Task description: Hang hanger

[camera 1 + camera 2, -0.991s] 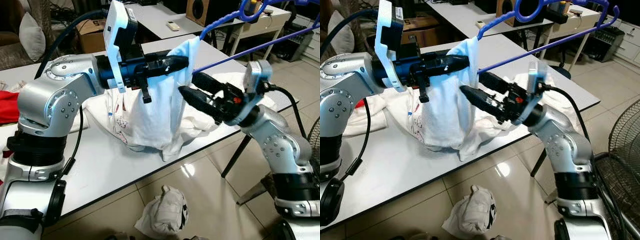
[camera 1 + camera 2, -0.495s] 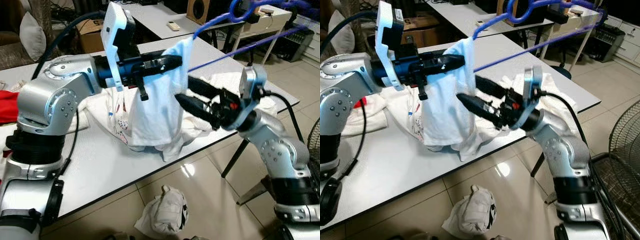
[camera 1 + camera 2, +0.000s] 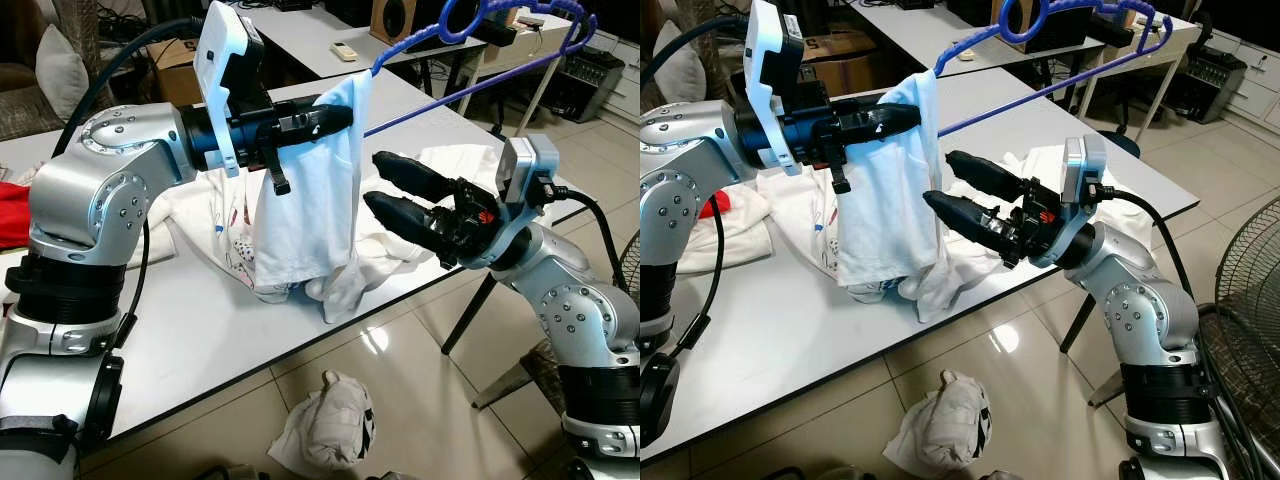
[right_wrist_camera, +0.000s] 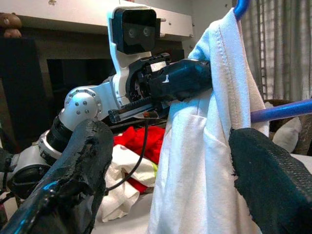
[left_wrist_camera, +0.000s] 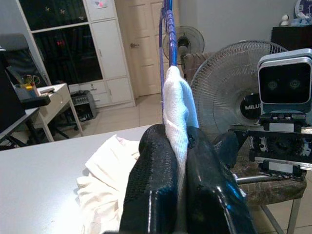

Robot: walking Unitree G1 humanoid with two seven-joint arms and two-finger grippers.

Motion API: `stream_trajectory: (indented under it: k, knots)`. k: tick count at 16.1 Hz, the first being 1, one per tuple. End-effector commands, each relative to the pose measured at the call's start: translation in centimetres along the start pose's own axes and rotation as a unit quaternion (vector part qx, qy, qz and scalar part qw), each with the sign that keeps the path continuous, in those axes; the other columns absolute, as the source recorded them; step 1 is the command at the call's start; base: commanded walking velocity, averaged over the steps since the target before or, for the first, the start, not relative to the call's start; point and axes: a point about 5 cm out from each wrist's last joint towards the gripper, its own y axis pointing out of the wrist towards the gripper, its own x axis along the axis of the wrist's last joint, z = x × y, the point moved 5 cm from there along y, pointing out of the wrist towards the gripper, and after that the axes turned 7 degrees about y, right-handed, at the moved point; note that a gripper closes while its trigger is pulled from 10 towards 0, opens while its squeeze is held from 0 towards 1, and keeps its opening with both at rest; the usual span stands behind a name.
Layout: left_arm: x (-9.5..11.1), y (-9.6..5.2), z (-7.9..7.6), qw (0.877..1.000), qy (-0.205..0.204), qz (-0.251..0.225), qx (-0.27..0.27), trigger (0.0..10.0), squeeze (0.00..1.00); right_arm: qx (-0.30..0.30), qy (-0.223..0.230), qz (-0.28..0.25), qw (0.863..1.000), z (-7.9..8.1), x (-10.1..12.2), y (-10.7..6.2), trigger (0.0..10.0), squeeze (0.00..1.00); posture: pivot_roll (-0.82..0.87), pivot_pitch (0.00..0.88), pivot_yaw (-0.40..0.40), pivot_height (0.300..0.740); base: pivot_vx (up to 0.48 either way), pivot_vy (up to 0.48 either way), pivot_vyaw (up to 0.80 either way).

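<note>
left gripper (image 3: 335, 117) jaws clamped on shirt (image 3: 305, 215) and the end of blue hanger (image 3: 1060, 60), held up over bench (image 3: 200, 330) | shirt hem trailing onto bench | right gripper (image 3: 385, 190) jaws wide, just right of shirt, not touching | cloth bundle (image 3: 325, 430) on floor near bench

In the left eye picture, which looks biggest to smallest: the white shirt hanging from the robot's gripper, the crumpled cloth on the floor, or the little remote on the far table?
1. White shirt, pinched with the blue hanger in the left gripper.
2. Crumpled cloth on the floor.
3. Remote, though it lies farthest from the camera, so looks shrunken.
</note>
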Motion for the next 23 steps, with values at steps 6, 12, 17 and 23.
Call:
stream_trajectory:
  k: [6, 12, 17, 23]
  knots:
    - [1.3, 0.4, -0.8, 0.999, 0.015, -0.020, -0.021, 0.0, 0.00, -0.028, -0.020, -0.017, 0.999, -1.0, 0.8, 0.0, 10.0, 0.00, -0.09, 0.000, -0.023, 0.740, 0.000, 0.000, 0.00]
    - [1.4, 0.5, -0.8, 0.999, 0.013, -0.021, -0.023, 0.0, 0.00, -0.021, -0.014, -0.018, 1.000, -1.1, 0.7, 0.5, 10.0, 0.00, -0.08, 0.008, -0.018, 0.740, 0.000, 0.000, 0.00]
    - [1.4, 0.8, -1.0, 0.999, 0.011, -0.022, -0.028, 0.0, 0.00, -0.021, -0.010, -0.020, 1.000, -1.6, 0.4, 1.2, 10.0, 0.00, -0.08, 0.014, -0.017, 0.740, 0.000, 0.000, 0.00]
    - [1.2, 0.9, -0.7, 1.000, 0.011, -0.019, -0.020, 0.0, 0.00, -0.001, 0.000, -0.004, 1.000, -1.4, -0.5, 1.8, 10.0, 0.00, -0.08, 0.015, -0.019, 0.740, 0.000, 0.000, 0.00]
